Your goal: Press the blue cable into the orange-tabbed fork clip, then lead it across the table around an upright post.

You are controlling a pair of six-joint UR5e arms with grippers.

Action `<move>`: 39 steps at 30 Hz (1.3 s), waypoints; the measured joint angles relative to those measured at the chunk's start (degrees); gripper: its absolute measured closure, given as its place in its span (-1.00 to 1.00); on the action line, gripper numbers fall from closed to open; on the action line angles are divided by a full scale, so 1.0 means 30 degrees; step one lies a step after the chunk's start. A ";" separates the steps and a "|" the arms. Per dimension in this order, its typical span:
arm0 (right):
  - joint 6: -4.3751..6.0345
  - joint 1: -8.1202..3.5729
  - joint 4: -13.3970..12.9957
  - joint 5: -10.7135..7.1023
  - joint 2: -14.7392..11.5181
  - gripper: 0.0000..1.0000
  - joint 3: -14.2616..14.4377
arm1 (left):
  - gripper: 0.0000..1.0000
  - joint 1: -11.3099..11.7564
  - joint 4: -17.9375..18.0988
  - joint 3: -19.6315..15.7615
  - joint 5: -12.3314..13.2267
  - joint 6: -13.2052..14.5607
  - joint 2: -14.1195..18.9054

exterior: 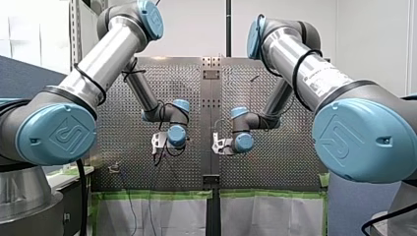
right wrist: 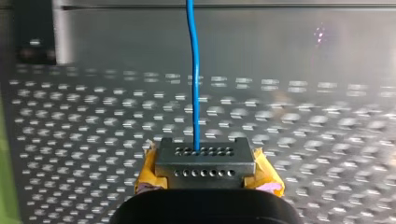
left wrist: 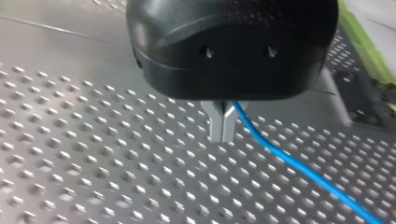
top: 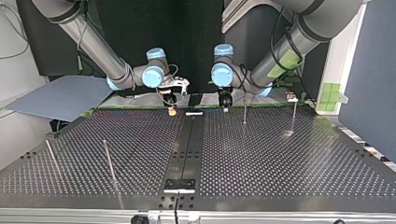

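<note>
The blue cable (left wrist: 299,170) is thin, light and limp. It will sag or kink when slack and slip through a loose pinch, so I judge it best held close to the spot being pressed, with the other hold giving gentle tension. It runs low over the table (top: 280,158), near the middle of the edge on the arms' side, strung between both claws.

My left gripper (left wrist: 223,133) has its metal fingers pressed together, and the cable leaves beside them, so it seems pinched there. My right gripper (right wrist: 202,154) holds a black perforated block between yellow-padded fingers, and the cable runs straight ahead from it.

The wrist views show the cable and these grips most clearly. The top view adds the uprights: a near post (top: 244,112) just beside my left gripper, and a farther post (top: 294,114) toward that edge's corner on my left arm's side. I cannot pick out the orange-tabbed clip anywhere.
</note>
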 joint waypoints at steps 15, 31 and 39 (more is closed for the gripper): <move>0.0116 0.0136 0.1022 0.0004 -0.2745 1.00 -0.0515 | 0.97 -0.0983 -0.1838 0.0286 -0.1234 -0.0323 0.2765; 0.0082 0.0516 0.2656 -0.0003 -0.4430 1.00 -0.2376 | 0.97 -0.2198 -0.3527 0.1926 -0.1973 -0.0593 0.5201; 0.0299 0.0366 0.2719 0.0037 -0.5729 1.00 -0.2466 | 0.97 -0.2414 -0.4485 0.2965 -0.1993 -0.0356 0.6084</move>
